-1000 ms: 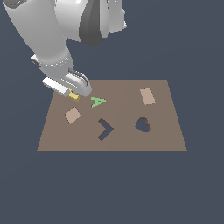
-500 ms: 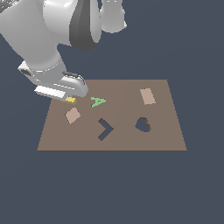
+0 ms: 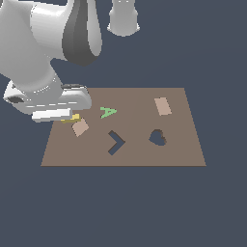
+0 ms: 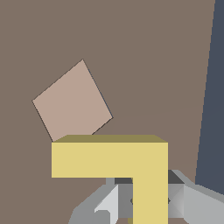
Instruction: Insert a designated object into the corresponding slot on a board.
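Observation:
My gripper [image 3: 67, 116] is shut on the yellow chevron piece [image 3: 72, 117] over the board's [image 3: 144, 157] left end in the exterior view. In the wrist view the chevron [image 4: 109, 159] fills the foreground, with one leg held between the grey fingers [image 4: 111, 203]; the gripper [image 4: 148, 200] holds it above the board [image 4: 144, 65]. The dark chevron slot [image 3: 116, 142] lies near the board's middle, to the exterior view's right of the gripper. My arm hides the board's far left corner.
A tan square tile [image 3: 80, 127] lies just beside the gripper and shows in the wrist view [image 4: 72, 103]. The green "A" [image 3: 108, 112], a second tan tile [image 3: 163, 106] and a dark heart cutout [image 3: 157, 138] are on the board. The board's edge [image 4: 209, 87] is close.
My gripper, with the yellow chevron in it, has shifted a little toward the exterior view's left and the board's near edge. The arm's upper links have swung over. The other pieces have not moved.

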### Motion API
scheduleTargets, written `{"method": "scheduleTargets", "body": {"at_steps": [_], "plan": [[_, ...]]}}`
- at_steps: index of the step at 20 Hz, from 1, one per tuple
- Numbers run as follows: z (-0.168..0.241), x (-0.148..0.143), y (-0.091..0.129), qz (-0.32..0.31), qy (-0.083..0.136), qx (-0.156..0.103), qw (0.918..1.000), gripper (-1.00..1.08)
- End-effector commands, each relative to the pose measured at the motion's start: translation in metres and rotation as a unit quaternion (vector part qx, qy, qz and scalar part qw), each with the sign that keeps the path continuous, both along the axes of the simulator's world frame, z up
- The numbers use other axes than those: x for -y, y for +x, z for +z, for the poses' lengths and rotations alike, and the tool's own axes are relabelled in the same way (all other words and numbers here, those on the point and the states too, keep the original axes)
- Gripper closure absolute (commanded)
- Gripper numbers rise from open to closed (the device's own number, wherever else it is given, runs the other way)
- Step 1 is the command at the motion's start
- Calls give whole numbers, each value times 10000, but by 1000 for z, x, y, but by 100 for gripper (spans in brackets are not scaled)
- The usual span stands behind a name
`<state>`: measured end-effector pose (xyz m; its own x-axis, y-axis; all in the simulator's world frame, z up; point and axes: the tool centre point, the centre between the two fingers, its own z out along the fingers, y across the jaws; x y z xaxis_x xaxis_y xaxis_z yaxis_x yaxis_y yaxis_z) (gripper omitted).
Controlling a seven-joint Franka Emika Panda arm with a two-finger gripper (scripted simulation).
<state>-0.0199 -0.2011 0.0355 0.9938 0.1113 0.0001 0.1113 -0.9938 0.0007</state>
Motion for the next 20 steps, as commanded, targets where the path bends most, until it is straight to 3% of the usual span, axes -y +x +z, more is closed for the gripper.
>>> {"method": "scheduleTargets", "body": {"at_steps": [1, 6, 10, 15, 20], "plan": [[1, 2, 13, 549, -1, 2, 9985, 108], [1, 1, 38, 1636, -2, 3, 9865, 108], [2, -4, 58, 2506, -2, 3, 9681, 108], [2, -16, 82, 3576, -3, 4, 9339, 108], [3, -33, 102, 4610, -3, 3, 8874, 108]]}}
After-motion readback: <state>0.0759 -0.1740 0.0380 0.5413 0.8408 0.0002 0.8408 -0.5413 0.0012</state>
